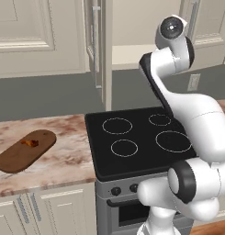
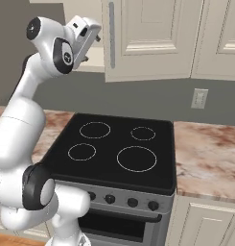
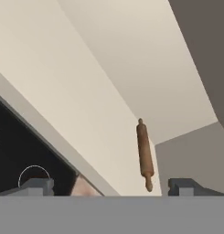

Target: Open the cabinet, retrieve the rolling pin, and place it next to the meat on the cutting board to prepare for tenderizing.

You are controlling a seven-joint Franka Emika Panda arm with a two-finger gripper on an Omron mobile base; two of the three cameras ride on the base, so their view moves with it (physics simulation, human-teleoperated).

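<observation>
Now, step: cabinet (image 1: 102,50) door open; I'm reaching in for the rolling pin (image 3: 144,154).
Pincer (image 3: 109,186): released, jaws wide, nothing between them.
Pin: lying on the shelf (image 3: 99,77) ahead of the pincer, slightly toward one fingertip.
Next: I'd advance, straddle the rod, clench.
Afterwards: meat (image 1: 30,142) on the cutting board (image 1: 13,158), down on the bench (image 1: 68,158).

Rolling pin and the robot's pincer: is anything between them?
Nothing. In the hand view, only bare cream shelf lies between the open pincer and the slim brown wooden rolling pin.
</observation>
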